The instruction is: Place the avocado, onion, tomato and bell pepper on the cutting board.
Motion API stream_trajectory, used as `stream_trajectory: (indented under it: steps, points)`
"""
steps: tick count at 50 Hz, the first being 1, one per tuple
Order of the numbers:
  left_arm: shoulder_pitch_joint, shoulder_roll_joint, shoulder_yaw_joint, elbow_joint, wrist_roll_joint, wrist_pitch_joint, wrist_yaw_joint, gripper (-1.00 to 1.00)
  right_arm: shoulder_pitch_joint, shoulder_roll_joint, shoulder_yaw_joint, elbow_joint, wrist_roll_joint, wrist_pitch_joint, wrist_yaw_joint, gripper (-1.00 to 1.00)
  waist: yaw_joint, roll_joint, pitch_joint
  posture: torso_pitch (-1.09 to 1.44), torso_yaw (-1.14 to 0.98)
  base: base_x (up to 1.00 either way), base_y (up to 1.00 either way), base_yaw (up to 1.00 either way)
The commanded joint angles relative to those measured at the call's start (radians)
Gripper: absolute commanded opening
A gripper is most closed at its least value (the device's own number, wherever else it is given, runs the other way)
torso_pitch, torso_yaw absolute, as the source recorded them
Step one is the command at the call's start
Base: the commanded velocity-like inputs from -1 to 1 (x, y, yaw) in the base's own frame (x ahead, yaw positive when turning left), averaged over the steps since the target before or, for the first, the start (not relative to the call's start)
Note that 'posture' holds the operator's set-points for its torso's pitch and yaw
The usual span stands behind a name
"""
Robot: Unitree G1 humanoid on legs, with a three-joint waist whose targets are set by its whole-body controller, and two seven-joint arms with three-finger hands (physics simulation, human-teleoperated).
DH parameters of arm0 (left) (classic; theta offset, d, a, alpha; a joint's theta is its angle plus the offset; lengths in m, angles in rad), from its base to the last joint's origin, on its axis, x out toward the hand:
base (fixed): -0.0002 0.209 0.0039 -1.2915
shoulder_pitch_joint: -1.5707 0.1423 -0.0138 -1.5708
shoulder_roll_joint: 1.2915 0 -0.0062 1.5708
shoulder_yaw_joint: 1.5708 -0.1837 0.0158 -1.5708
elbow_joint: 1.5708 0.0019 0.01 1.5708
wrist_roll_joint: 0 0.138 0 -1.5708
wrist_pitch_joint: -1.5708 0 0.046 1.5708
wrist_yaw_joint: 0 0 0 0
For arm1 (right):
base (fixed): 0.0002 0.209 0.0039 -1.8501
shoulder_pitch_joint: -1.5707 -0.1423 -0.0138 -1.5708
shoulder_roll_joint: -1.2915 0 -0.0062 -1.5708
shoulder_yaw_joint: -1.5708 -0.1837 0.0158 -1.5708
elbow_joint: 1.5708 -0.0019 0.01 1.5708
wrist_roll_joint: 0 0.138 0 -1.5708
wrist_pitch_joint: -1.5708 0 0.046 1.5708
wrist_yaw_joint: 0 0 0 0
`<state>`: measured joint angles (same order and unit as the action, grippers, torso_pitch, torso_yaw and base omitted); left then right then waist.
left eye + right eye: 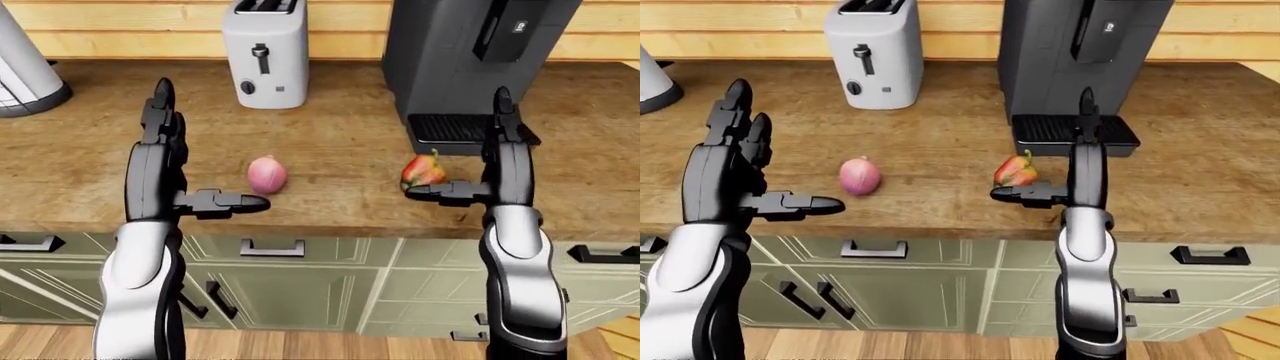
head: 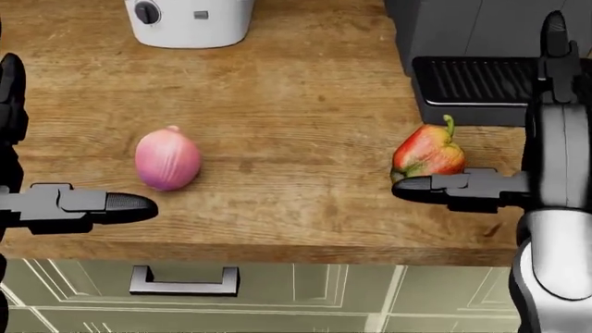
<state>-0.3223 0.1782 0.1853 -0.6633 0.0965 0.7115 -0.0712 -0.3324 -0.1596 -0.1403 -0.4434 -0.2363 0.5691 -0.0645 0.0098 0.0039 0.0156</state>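
Wooden counter [image 2: 305, 104] carries the pink onion [image 2: 167, 161] on the left and the red bell pepper [image 2: 428, 154] on the right, near the coffee machine [image 1: 470, 60]. Both hands are spread wide, grasping nothing: left hand [image 1: 160, 142] beside the onion, right hand [image 1: 495, 161] just beside the pepper. No cutting board, avocado or tomato in view. Looks like the approach step; next, a hand must close around one vegetable.
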Motion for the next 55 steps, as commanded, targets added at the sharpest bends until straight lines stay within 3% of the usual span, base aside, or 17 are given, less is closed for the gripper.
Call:
stream_trajectory:
  steps: [1,10,32,37,47,55]
  points:
    - [-0.024,0.008,0.004,-0.023,0.004,-0.030,0.005,1.00,-0.027,-0.005,-0.003,-0.030,-0.029,-0.033,-0.001,1.00,-0.001,0.000,-0.021,0.00,0.00,0.00,0.00,0.00]
    - [-0.027,0.008,0.002,-0.010,0.004,-0.039,0.004,1.00,-0.013,0.032,0.036,-0.005,-0.068,-0.058,0.020,1.00,-0.003,0.004,-0.025,0.00,0.00,0.00,0.00,0.00]
    - [-0.002,0.003,0.007,0.002,0.007,-0.068,0.007,1.00,0.044,0.057,0.050,0.012,-0.086,-0.097,0.046,1.00,-0.004,0.005,-0.029,0.00,0.00,0.00,0.00,0.00]
    - [-0.001,0.004,0.010,0.009,0.006,-0.076,0.008,1.00,0.049,0.061,0.055,0.027,-0.088,-0.106,0.044,0.76,-0.004,0.005,-0.029,0.00,0.00,0.00,0.00,0.00]
    - [-0.001,0.007,0.012,-0.001,0.007,-0.068,0.004,1.00,0.058,0.052,0.042,0.026,-0.099,-0.101,0.057,0.58,-0.003,0.005,-0.026,0.00,0.00,0.00,0.00,0.00]
    - [-0.014,0.012,0.012,-0.017,0.008,-0.045,0.001,1.00,0.060,0.047,0.034,0.005,-0.104,-0.079,0.070,0.58,-0.003,0.003,-0.024,0.00,0.00,0.00,0.00,0.00]
